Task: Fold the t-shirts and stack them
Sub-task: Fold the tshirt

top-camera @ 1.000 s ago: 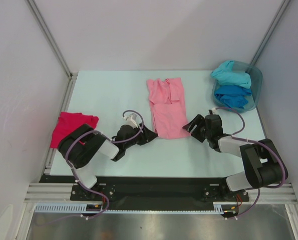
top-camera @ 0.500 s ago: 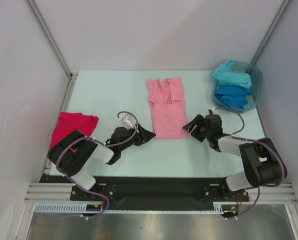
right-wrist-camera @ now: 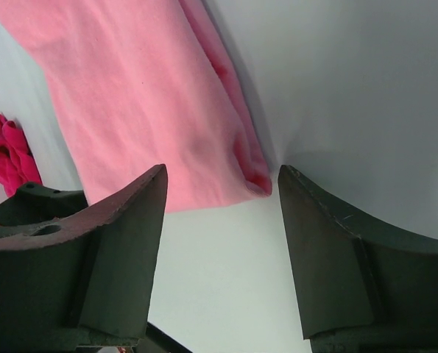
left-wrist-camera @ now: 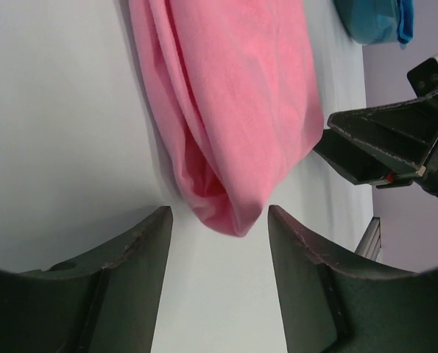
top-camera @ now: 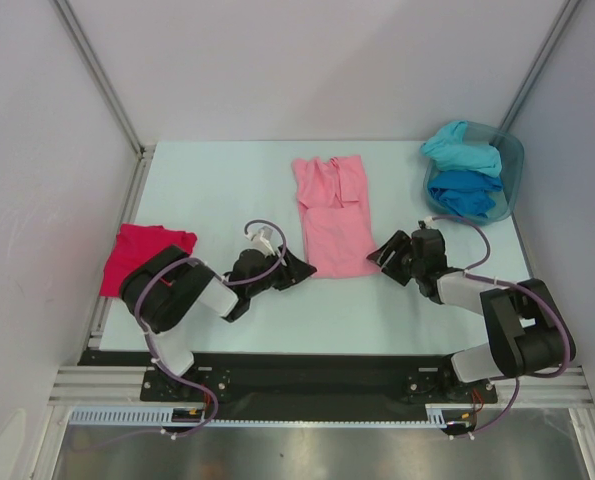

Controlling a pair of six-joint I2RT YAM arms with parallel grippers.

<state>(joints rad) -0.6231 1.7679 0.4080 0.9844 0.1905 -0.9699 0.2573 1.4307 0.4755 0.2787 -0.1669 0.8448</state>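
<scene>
A light pink t-shirt (top-camera: pixel 334 212) lies folded lengthwise in the middle of the table. My left gripper (top-camera: pixel 299 270) is open and low at its near left corner; in the left wrist view that corner (left-wrist-camera: pixel 233 213) sits between my fingertips. My right gripper (top-camera: pixel 386 250) is open at the near right corner, which shows in the right wrist view (right-wrist-camera: pixel 252 176). A crimson-magenta t-shirt (top-camera: pixel 143 252) lies folded at the table's left edge. Turquoise (top-camera: pixel 464 147) and blue (top-camera: pixel 467 190) t-shirts lie in the tub.
The teal plastic tub (top-camera: pixel 513 162) stands at the table's back right. White walls close in the table on three sides. The arm bases are on the black rail (top-camera: pixel 307 375) at the near edge.
My left gripper drew back to the left and then returned to the pink shirt's near left corner. My right gripper edged slightly toward the right corner.
</scene>
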